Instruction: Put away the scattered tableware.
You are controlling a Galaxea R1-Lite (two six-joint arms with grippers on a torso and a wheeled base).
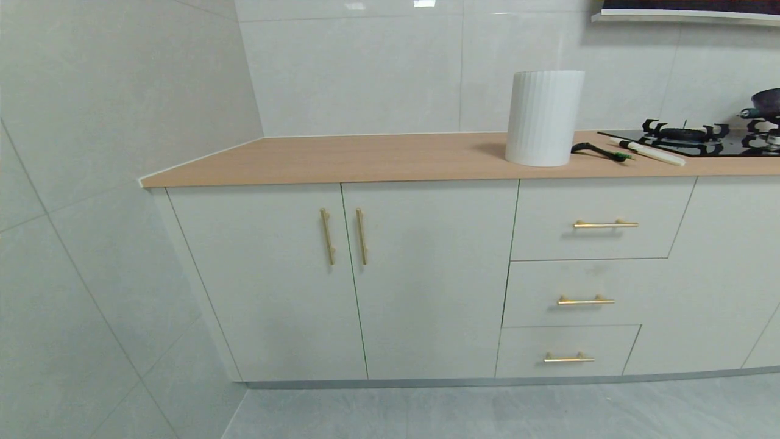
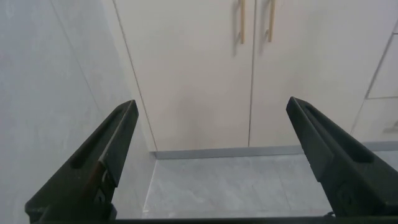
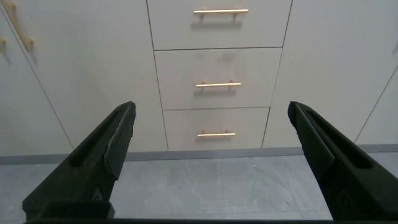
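Two utensils, dark-handled utensil [image 1: 600, 151] and white utensil [image 1: 649, 152], lie loose on tabletop [image 1: 365, 158] beside upright ribbed holder [image 1: 544, 117], the likely destination. Left end effector [image 2: 211, 107] and right end effector [image 3: 211, 109] spread wide, empty, low facing cabinet fronts [image 1: 426, 274]; ready for pickup.

Bright even overhead light; glare on wall tiles [image 1: 365, 67]; soft shadow beside white canister [image 1: 544, 117]; edges bowed

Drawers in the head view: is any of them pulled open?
No, all three drawers sit shut, their fronts level with the cabinet doors beside them.
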